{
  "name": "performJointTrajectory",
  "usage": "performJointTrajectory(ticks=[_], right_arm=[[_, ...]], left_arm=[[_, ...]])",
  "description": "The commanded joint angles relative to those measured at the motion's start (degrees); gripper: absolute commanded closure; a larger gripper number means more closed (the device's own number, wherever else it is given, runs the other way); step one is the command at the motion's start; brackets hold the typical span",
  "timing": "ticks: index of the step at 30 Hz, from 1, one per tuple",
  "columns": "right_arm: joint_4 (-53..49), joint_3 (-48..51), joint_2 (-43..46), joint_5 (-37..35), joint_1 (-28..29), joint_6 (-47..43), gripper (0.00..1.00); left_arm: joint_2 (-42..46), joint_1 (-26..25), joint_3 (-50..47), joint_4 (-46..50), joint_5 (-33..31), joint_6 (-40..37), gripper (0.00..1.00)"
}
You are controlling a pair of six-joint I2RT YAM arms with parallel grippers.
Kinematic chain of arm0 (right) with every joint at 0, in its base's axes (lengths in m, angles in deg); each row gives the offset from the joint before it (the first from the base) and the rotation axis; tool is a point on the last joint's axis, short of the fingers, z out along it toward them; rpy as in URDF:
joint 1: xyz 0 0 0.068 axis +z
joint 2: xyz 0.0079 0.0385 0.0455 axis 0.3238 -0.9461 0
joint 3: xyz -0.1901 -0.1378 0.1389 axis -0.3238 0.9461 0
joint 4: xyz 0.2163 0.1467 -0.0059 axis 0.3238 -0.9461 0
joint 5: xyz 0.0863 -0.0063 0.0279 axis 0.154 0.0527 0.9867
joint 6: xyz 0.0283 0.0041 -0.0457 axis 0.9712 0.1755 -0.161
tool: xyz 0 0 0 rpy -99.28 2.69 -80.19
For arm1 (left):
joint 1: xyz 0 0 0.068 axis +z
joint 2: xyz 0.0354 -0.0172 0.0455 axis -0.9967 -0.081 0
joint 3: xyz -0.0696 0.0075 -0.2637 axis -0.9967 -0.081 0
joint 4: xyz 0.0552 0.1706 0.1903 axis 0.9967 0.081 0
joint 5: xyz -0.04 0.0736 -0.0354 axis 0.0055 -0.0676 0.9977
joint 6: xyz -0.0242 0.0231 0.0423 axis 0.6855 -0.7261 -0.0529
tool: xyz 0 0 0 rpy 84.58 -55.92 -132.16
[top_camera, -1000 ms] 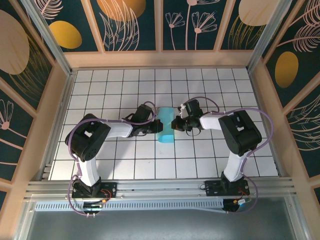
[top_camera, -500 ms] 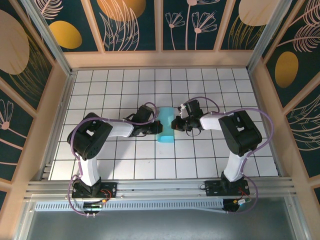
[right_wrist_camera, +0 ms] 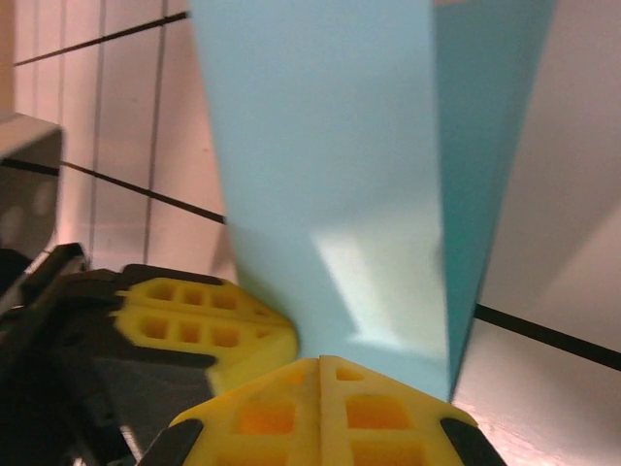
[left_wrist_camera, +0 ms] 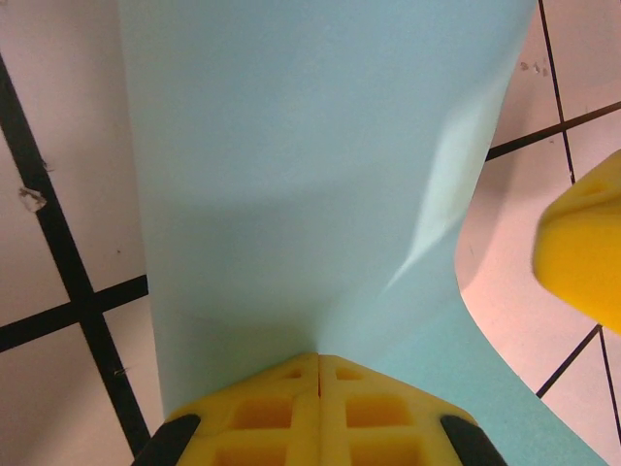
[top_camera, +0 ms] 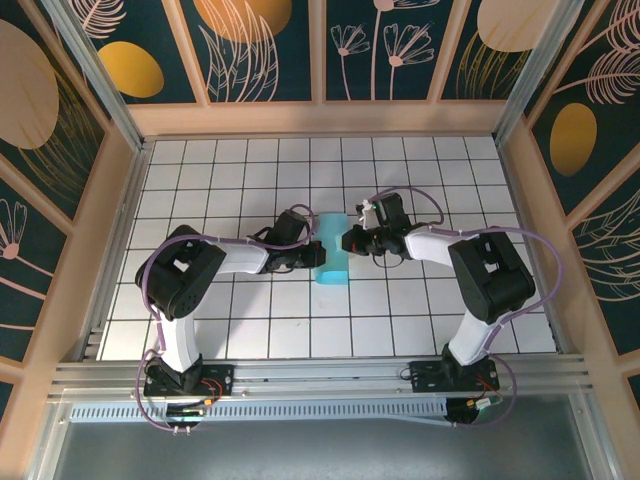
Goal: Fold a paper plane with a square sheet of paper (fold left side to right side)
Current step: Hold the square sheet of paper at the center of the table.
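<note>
With left jaws holding down the folded square sheet of paper — bring right jaws in over it, keep them shut — then press it flat onto the surface.

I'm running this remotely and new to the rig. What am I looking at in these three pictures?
Two robot arms stand at the near edge of a white tiled table. The top picture looks down from above and behind them: left arm on the left, right arm on the right. The other two pictures come from a camera on each wrist, looking out past that arm's yellow jaws. Between the arms is a cyan paper, bent over on itself. Both pairs of jaws are shut, the left pair down on the paper, the right pair empty and clear of it.
</note>
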Motion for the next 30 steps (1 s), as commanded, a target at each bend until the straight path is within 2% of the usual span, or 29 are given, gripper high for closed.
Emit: performJointTrajectory(ticks=[1, 14, 30], right_arm=[[2.9, -1.4, -0.5, 3.6, 0.4, 1.1, 1.00], [6.9, -7.2, -9.8, 6.6, 2.1, 3.2, 1.00], [0.0, -9.5, -15.6, -0.8, 1.8, 2.4, 1.00]], left_arm=[[-1.9, -0.3, 0.6, 3.4, -1.5, -1.5, 1.00], [-1.9, -0.3, 0.7, 3.1, -1.2, -1.6, 1.00], [-1.2, -0.4, -1.1, 2.7, -0.8, -1.1, 1.00]])
